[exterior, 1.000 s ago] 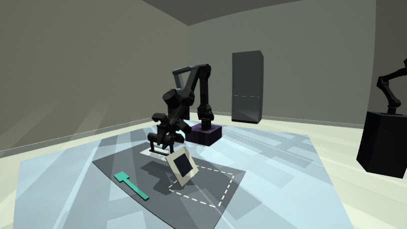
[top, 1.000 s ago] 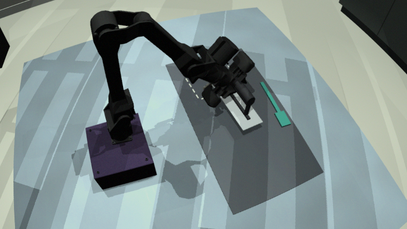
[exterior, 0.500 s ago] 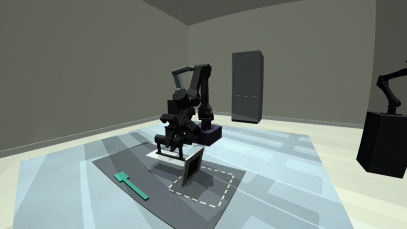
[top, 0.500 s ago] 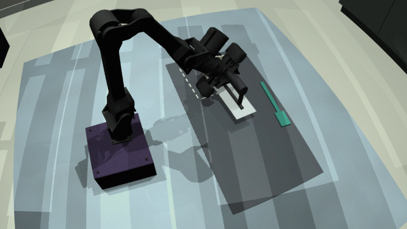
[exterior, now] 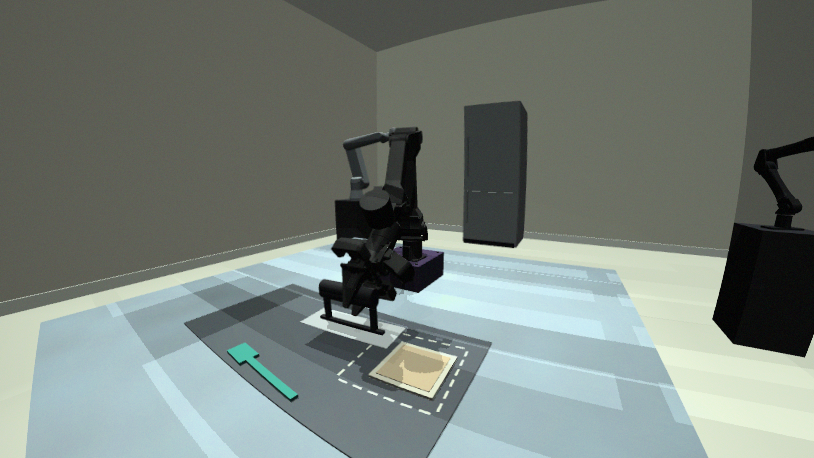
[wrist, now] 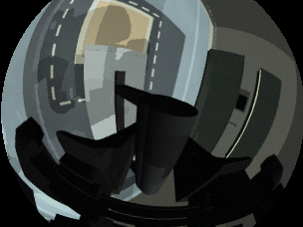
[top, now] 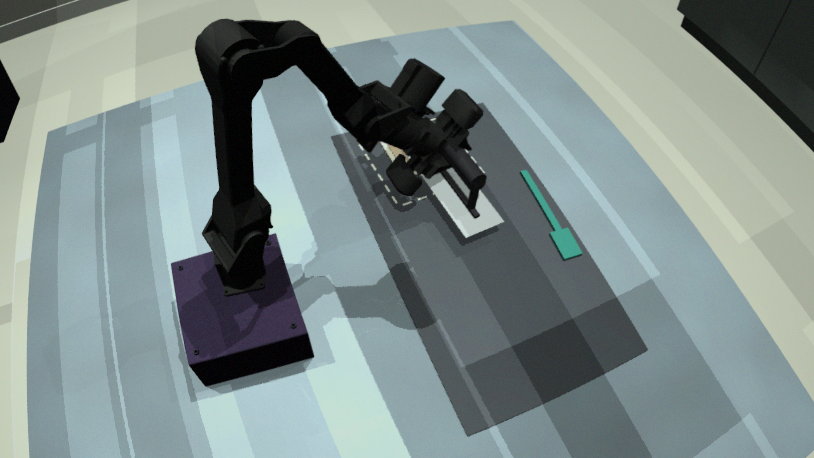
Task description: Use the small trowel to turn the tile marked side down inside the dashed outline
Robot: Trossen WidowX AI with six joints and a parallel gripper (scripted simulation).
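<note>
My gripper [top: 437,161] [exterior: 357,293] [wrist: 157,125] is shut on the black handle of the trowel [top: 462,219] [exterior: 314,320] [wrist: 101,77]. The pale flat blade hangs a little above the mat [top: 512,284] [exterior: 318,410], its shadow beside it. The tile [top: 396,150] [exterior: 421,367] [wrist: 140,31] lies with a plain tan face and cream border up, and no dark square shows. In the exterior view it looks flat, inside the dashed outline [top: 405,203] [exterior: 340,376] [wrist: 65,104]. The arm hides most of it in the top view. The blade's end is close beside the tile; contact cannot be told.
A green paddle-shaped tool [top: 566,243] [exterior: 243,353] lies on the mat near the edge farthest from the arm's purple base [top: 244,324] [exterior: 429,272]. A tall grey cabinet [exterior: 492,170] and another arm on a black stand [exterior: 762,284] are in the background.
</note>
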